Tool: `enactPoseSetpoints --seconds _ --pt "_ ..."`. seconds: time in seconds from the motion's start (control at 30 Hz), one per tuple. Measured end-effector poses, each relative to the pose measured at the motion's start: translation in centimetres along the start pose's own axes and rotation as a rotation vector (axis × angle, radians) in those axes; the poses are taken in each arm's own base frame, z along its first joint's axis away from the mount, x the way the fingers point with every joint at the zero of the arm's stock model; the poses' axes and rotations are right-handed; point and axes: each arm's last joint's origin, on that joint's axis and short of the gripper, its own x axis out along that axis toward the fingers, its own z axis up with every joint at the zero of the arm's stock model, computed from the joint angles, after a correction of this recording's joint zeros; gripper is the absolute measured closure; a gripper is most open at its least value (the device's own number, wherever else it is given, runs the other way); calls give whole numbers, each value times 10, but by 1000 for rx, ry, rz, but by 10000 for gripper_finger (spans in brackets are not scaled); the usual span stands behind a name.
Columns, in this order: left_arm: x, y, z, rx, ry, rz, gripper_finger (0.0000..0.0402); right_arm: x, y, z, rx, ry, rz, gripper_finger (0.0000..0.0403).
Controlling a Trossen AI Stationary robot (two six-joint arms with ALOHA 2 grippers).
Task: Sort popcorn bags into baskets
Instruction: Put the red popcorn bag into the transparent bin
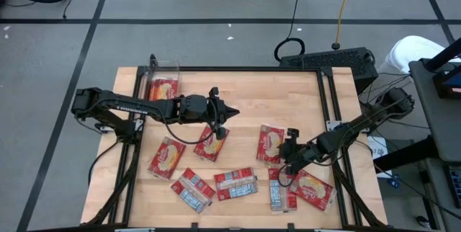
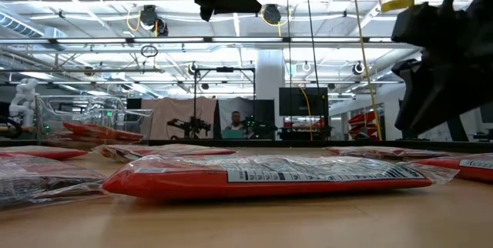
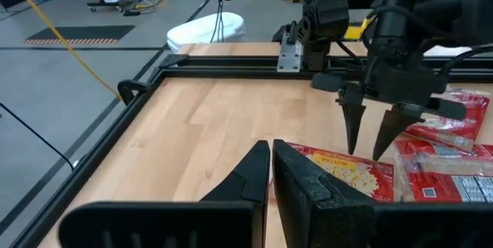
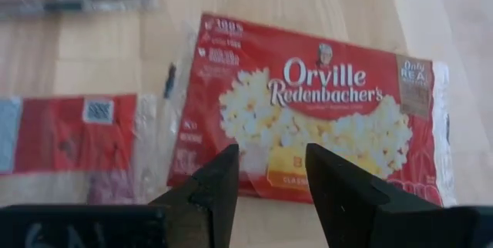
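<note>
Several red popcorn bags lie flat on the wooden table. One with a popcorn picture [image 1: 272, 144] lies under my right gripper [image 1: 287, 161], which is open. Its fingers hang just above that bag's near edge [image 4: 323, 117] and touch nothing that I can see. My left gripper [image 1: 230, 111] is shut, empty and raised above the table's middle, over another picture-side bag [image 1: 212, 142]. In the left wrist view, its shut fingers [image 3: 271, 163] point toward my right gripper [image 3: 370, 144]. A clear basket [image 1: 163, 68] at the far left corner holds several stacked bags.
More bags lie along the near half: one on the left [image 1: 167, 158] and label-side ones [image 1: 193, 189], [image 1: 235, 184], [image 1: 281, 189]. A bag [image 1: 313, 189] near the right corner lies directly on the table. A black frame [image 1: 330, 95] borders the table. Bare wood lies at the far middle [image 1: 259, 91].
</note>
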Motion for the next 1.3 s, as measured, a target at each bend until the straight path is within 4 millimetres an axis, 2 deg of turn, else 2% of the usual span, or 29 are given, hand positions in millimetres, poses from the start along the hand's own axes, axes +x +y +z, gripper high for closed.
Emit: enactPoseSetpoints --seconds 0.3,0.6,1.3 --pt "0 0 0 0 0 0 376 12 -11 -9 23 47 0 256" --pt "0 0 0 0 0 0 376 16 -21 -6 93 50 -29 256" --pt "0 0 0 0 0 1 376 17 -22 -4 170 30 -26 256"
